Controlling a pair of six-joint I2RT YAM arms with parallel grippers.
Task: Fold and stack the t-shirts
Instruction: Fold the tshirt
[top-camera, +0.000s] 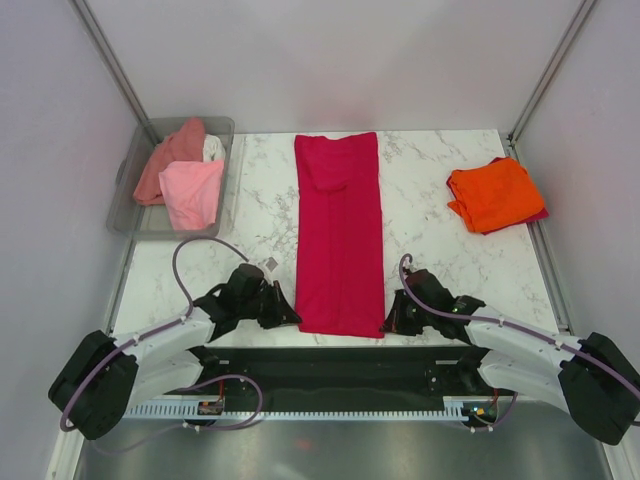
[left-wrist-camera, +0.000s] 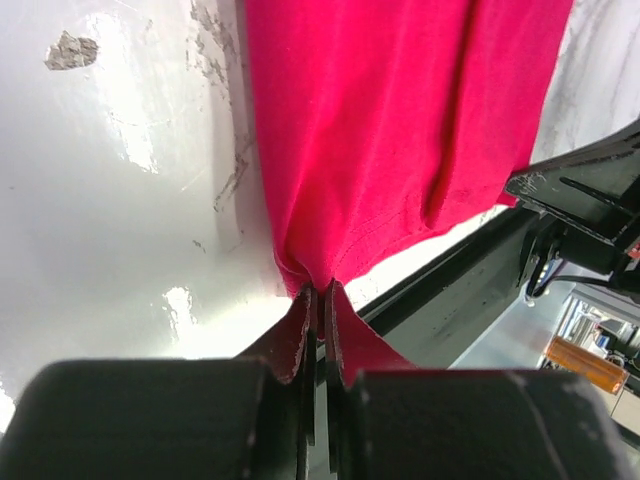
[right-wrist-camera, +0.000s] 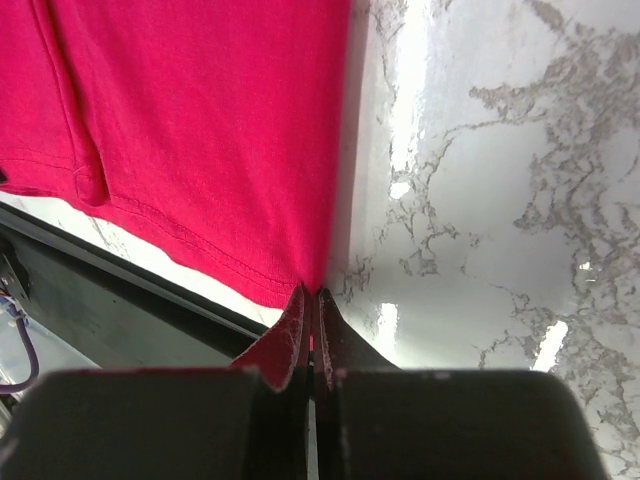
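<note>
A crimson t-shirt (top-camera: 339, 230) lies folded into a long strip down the middle of the marble table (top-camera: 430, 240). My left gripper (top-camera: 290, 316) is shut on its near left corner, which shows pinched in the left wrist view (left-wrist-camera: 300, 265). My right gripper (top-camera: 388, 324) is shut on its near right corner, seen in the right wrist view (right-wrist-camera: 305, 270). A folded orange t-shirt (top-camera: 493, 193) lies at the far right on top of another crimson one. Salmon (top-camera: 170, 160), light pink (top-camera: 192, 192) and white (top-camera: 213, 148) t-shirts lie bunched in the bin.
A clear grey plastic bin (top-camera: 125, 205) stands at the far left edge of the table. The black mounting rail (top-camera: 330, 365) of the arms runs along the near edge, just under the shirt's hem. Grey walls close in both sides.
</note>
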